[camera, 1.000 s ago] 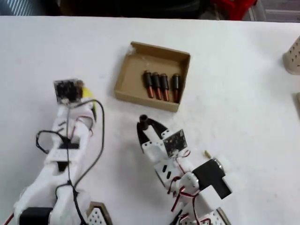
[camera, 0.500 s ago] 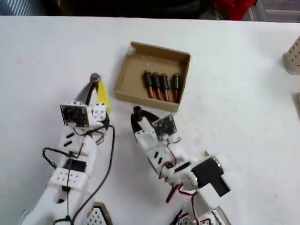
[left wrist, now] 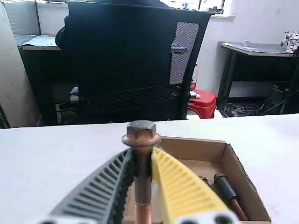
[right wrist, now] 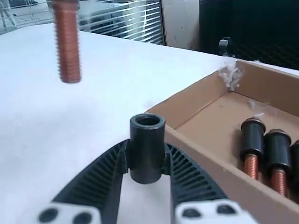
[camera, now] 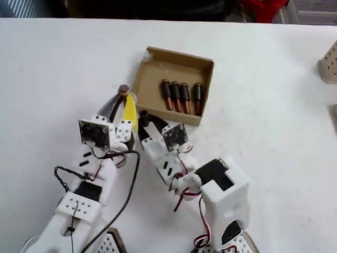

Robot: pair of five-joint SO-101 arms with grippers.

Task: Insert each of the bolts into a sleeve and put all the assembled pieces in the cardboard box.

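Moved closer together, left fingers (left wrist: 183, 187) clamping copper bolt (left wrist: 141, 140); right fingers (right wrist: 192, 178) clamping black sleeve (right wrist: 146, 148)

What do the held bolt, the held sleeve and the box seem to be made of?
The bolt looks like copper-coloured metal, perhaps plated: slightly shiny flanged hex head, cut threads. The sleeve is matte black with a smooth wall; plastic, rubber or blackened metal, I cannot tell. The cardboard box is plain brown cardboard, with a fuzzy torn corner.
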